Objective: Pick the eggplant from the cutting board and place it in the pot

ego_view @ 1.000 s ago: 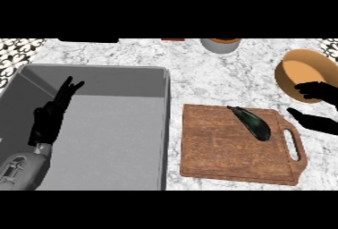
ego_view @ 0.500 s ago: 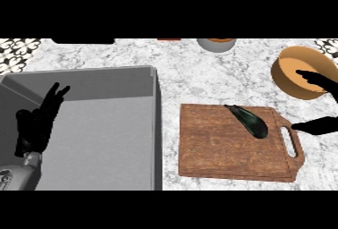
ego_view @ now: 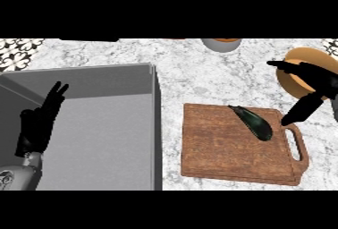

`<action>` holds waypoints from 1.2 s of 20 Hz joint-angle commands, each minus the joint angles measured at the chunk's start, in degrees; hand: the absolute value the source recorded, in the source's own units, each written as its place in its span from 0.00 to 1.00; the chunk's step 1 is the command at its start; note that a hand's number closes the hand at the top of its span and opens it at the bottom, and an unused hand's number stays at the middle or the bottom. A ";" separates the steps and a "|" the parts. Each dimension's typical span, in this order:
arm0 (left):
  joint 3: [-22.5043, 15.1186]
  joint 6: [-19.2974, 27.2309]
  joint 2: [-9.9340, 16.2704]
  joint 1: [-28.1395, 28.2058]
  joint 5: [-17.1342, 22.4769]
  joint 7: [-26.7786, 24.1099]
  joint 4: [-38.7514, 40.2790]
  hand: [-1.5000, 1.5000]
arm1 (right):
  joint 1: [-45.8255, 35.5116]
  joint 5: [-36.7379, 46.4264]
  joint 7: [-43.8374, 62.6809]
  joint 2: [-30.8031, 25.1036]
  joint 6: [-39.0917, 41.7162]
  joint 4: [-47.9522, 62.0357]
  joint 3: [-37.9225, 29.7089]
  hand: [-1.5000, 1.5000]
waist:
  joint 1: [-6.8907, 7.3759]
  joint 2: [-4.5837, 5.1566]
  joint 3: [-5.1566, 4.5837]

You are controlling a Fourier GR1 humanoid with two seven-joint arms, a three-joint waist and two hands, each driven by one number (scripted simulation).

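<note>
Pot (ego_view: 305,67) at the upper right edge of the frame shows an orange interior, mostly hidden by the right hand (ego_view: 310,80). Eggplant (ego_view: 252,121) lies on the cutting board (ego_view: 231,152), upper right part, long axis running from upper left to lower right. Right hand open, fingers spread, holding nothing. Left hand (ego_view: 38,127) rests open over the grey bin (ego_view: 105,134), lower left.

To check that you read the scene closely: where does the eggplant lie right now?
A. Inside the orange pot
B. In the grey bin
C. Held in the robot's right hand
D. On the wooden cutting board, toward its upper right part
D: the dark eggplant rests on the cutting board, near its upper right corner, while the right hand hovers open above and to its right, not holding it.
</note>
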 commanded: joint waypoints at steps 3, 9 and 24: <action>0.51 -1.76 1.00 2.51 0.03 -0.20 -1.00 0.50 | -7.08 2.67 8.02 2.98 14.38 5.93 7.66 0.00 | 0.65 0.95 -0.75; 1.88 -1.47 0.51 3.25 -0.91 -0.10 -1.71 0.50 | -14.83 0.14 18.18 12.52 24.53 13.53 8.67 0.00 | -0.52 0.76 -0.73; 4.36 -3.19 0.52 8.67 -2.28 1.51 -7.53 0.50 | -15.82 11.21 15.14 21.06 26.31 23.24 10.18 0.00 | -1.87 0.47 -0.64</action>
